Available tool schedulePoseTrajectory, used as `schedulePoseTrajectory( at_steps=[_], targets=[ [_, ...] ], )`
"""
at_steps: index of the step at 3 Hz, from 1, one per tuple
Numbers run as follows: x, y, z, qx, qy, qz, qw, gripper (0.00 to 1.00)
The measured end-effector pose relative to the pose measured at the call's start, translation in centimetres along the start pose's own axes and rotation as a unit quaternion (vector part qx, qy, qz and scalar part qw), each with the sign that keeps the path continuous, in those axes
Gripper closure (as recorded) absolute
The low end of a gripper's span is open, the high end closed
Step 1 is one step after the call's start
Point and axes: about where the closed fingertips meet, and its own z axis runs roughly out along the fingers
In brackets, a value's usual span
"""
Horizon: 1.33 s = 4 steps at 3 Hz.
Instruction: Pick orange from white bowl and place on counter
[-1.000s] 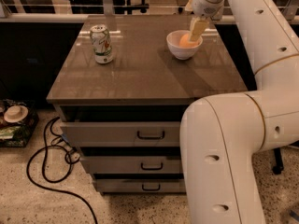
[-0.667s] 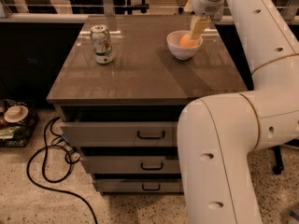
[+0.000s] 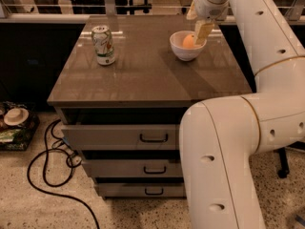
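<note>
**Gripper at the bowl, orange not yet taken**

Nearest the camera, the robot's white arm (image 3: 224, 166) fills the lower right and rises up the right side. It bends back over the far right corner of the counter (image 3: 143, 75). Left of the arm is the grey cabinet (image 3: 119, 137) with its three drawers shut, and a black cable (image 3: 47, 175) loops on the speckled floor beside it.

On the counter's far left a soda can (image 3: 104, 45) stands upright, well apart from everything else. On the far right sits the white bowl (image 3: 183, 54), with the orange (image 3: 188, 41) resting inside it and showing above the rim.

The gripper (image 3: 199, 28) hangs directly over the bowl. Its tan fingers (image 3: 204, 31) look to be apart, not clamped on anything. One dips to the orange's right side, just beside the fruit or touching it; which of the two is unclear.

The orange will likely be light and firm, with only slight give, and its matte skin should grip well. Because it is round, it could roll or squirt out of an off-centre pinch. The best hold is probably across its widest part, one finger on each side, low enough to pass the middle. The deep, glossy bowl walls leave little room, and a finger catching the rim could tip or slide the bowl.
</note>
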Motion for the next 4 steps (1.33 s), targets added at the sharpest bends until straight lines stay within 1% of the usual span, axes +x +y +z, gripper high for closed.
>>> schedulePoseTrajectory(
  at_steps=[1, 2, 3, 4],
  targets=[
    [0.3, 1.6, -0.6, -0.029, 0.006, -0.014, 0.9995, 0.31],
    [0.4, 2.3, -1.2, -0.044, 0.013, -0.027, 0.9986, 0.3],
    [0.1, 2.5, -1.1, -0.054, 0.017, -0.041, 0.9975, 0.31],
    [-0.6, 2.8, -0.1, -0.068, 0.017, -0.061, 0.9957, 0.31]
  ],
)
